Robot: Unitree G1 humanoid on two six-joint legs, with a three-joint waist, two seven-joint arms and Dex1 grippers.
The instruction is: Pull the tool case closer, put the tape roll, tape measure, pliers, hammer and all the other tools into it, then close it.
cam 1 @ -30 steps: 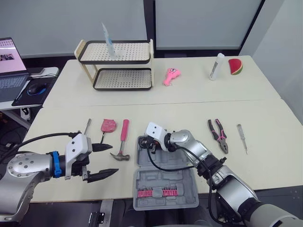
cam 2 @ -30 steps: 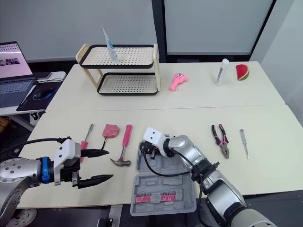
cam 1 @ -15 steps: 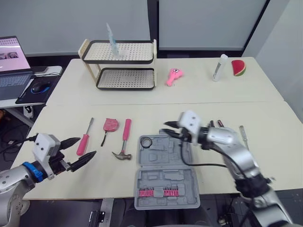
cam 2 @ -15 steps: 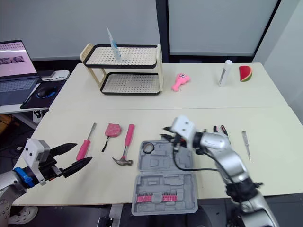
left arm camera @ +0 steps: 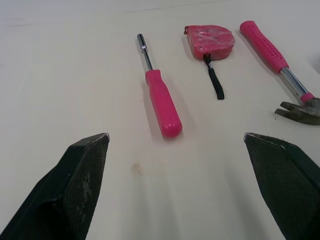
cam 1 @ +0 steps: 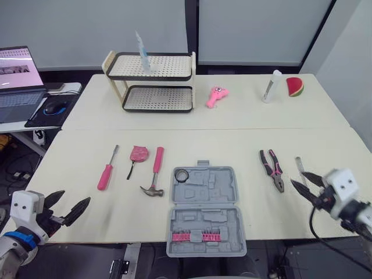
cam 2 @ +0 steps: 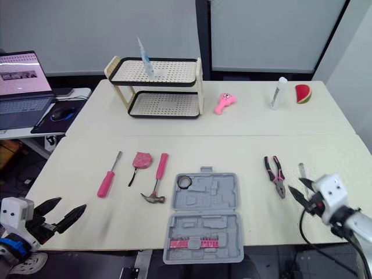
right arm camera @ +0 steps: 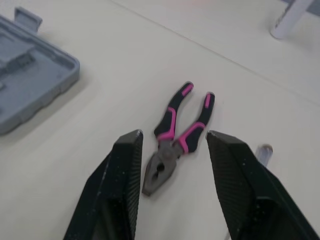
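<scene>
The tool case [cam 1: 203,197] lies open on the tabletop [cam 1: 232,145], near its front edge, with the tape roll [cam 1: 181,174] in its far-left corner. The pliers [cam 1: 271,168] lie to its right, just ahead of the right gripper [cam 1: 297,178], which is spread and empty. The left gripper [cam 1: 76,196], also spread, hovers at the front-left edge, with the screwdriver [cam 1: 106,174] ahead of it.

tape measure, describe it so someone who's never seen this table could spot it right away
Start at the open grey tool case at the near edge of the front table. To its left lie three pink tools side by side: a screwdriver, the tape measure and a hammer. The tape measure is the middle one, a squat rounded lump with a thin black strap and no long handle.
</scene>
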